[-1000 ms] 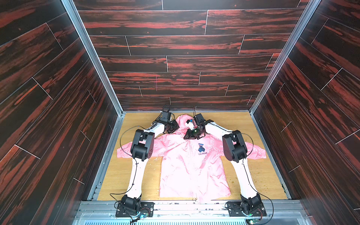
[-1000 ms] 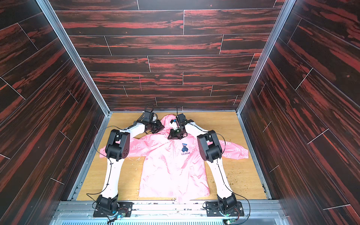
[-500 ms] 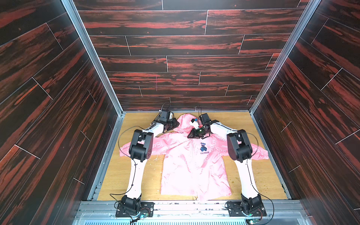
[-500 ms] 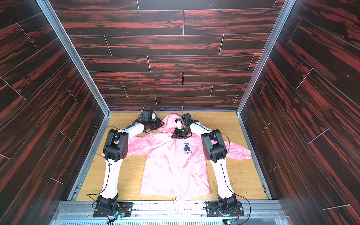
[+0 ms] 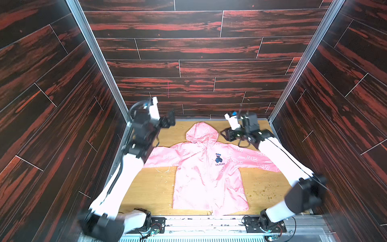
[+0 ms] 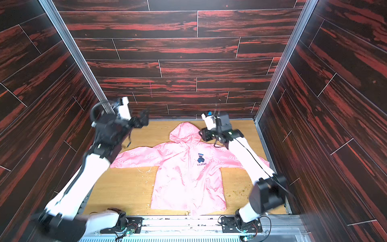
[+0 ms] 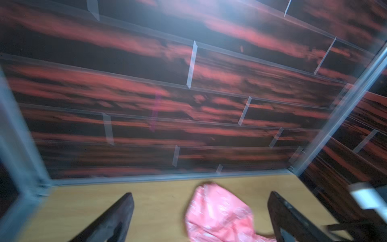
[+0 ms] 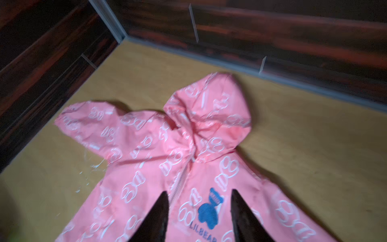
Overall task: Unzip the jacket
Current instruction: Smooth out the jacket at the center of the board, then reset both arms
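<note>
Both claws are seen up in the air with nothing gripped. The left gripper (image 7: 200,194) is spread wide near the far corner, and the right gripper (image 8: 199,191) is parted less, beside the hood. Below, the small shiny pink hooded jacket (image 5: 201,178) is laid flat, front up, on the light wooden tabletop (image 5: 155,188), with its white zipper (image 8: 180,182) done up to the collar. Brown crumbs (image 5: 261,190) are scattered below the right sleeve. Dark red-streaked plank walls (image 5: 199,48) are set all round.

Pale wooden tabletop (image 5: 155,188), dark red-streaked plank walls (image 5: 188,48)
</note>
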